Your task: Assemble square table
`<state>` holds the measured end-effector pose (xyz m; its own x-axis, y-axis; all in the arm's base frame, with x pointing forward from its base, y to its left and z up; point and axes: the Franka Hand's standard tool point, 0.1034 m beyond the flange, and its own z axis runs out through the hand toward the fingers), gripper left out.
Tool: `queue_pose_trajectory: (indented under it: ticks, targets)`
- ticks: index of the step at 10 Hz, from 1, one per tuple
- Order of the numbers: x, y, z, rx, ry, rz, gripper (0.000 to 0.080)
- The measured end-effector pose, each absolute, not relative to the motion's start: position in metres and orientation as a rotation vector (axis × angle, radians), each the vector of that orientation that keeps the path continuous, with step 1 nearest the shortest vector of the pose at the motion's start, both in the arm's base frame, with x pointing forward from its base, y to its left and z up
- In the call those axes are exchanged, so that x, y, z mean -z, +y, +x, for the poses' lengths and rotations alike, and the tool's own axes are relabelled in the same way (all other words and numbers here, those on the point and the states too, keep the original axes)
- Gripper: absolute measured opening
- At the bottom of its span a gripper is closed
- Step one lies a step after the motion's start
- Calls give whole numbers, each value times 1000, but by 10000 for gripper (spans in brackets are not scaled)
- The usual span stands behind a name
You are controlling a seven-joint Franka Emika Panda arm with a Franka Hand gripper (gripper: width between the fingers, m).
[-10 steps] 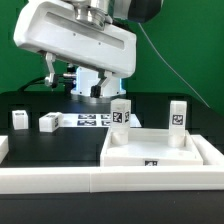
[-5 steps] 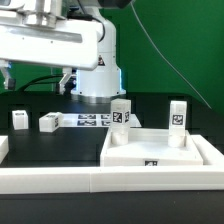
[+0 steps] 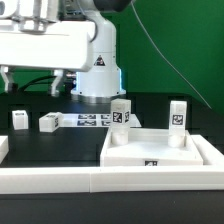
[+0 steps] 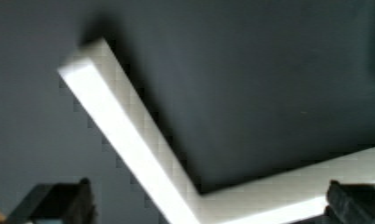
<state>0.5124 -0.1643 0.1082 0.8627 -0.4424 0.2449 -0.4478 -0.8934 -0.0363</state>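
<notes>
Fingers [image 4: 59,203] are hanging released over the black desk [image 3: 62,141]; I am seeing two white leg posts [image 3: 121,113] standing on the white square plastic tabletop [image 3: 150,152].

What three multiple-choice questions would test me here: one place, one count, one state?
1. Where do the two upright leg posts stand? A at the table top's far edge; B on the floor; C stacked together.
2. How many leg posts in all? A two; B four; C six.
3. How is the gripper? A open, empty; B shut on a post; C shut on a screw.
Answers: A, they rise along its far rim; B, two more sit at the exterior view's left; A, fingers wide apart, nothing between.
</notes>
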Motion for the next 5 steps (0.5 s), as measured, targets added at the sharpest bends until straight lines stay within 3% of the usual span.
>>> queue_pose_trajectory:
  ticks: [3, 5]
  targets:
    - [-96, -171, 472, -286, -865, 3030, 649]
    - [-92, -167, 464, -318, -850, 3003, 649]
